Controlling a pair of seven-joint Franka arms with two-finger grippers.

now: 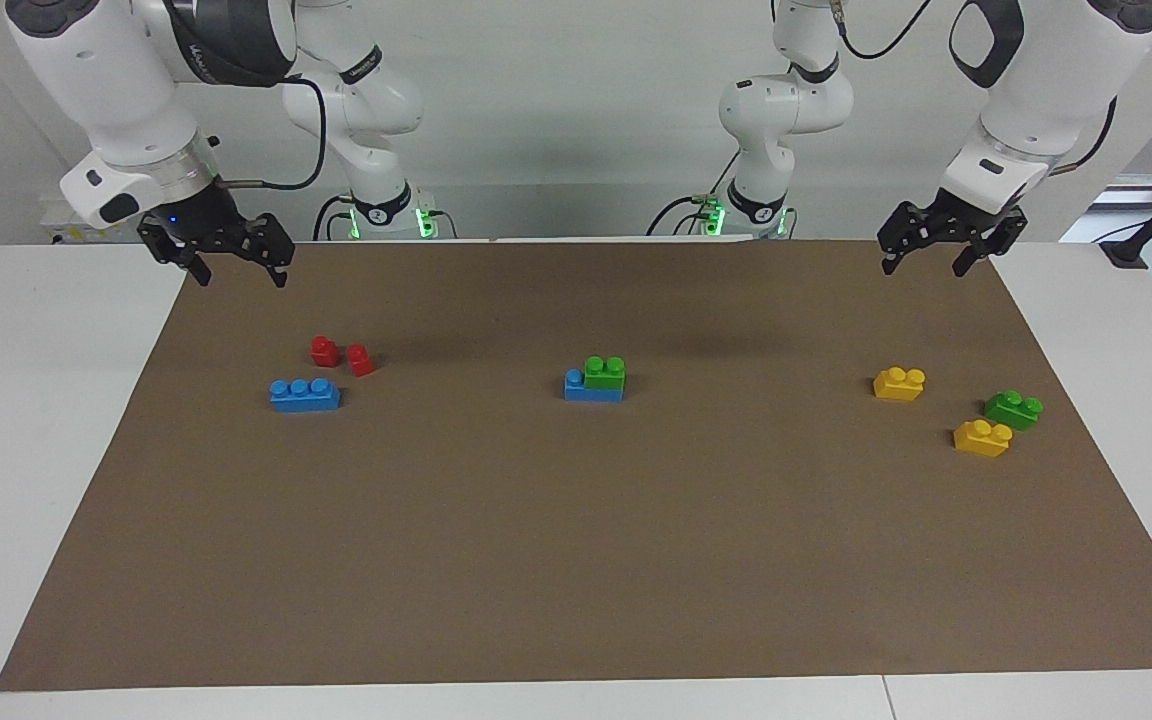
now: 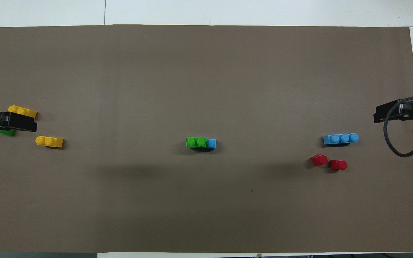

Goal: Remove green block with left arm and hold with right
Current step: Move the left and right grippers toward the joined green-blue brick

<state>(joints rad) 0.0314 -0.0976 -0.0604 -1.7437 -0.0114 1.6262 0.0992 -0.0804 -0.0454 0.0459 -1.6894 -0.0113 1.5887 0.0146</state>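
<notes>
A green block (image 1: pixel 604 372) (image 2: pixel 196 142) is stacked on a blue brick (image 1: pixel 591 391) (image 2: pixel 211 143) in the middle of the brown mat, leaving one blue stud bare. Another green block (image 1: pixel 1013 409) (image 2: pixel 6 133) lies at the left arm's end between two yellow bricks; in the overhead view the raised gripper partly covers it. My left gripper (image 1: pixel 926 268) (image 2: pixel 27 122) hangs open and holds nothing, above the bricks at its own end. At the right arm's end my right gripper (image 1: pixel 240 278) (image 2: pixel 382 114) is likewise raised, open and holding nothing. Neither touches a brick.
Two yellow bricks (image 1: pixel 899 383) (image 1: pixel 982 438) lie at the left arm's end. Toward the right arm's end sit two small red bricks (image 1: pixel 324 350) (image 1: pixel 360 359) and a three-stud blue brick (image 1: pixel 305 394). The brown mat (image 1: pixel 576 560) covers a white table.
</notes>
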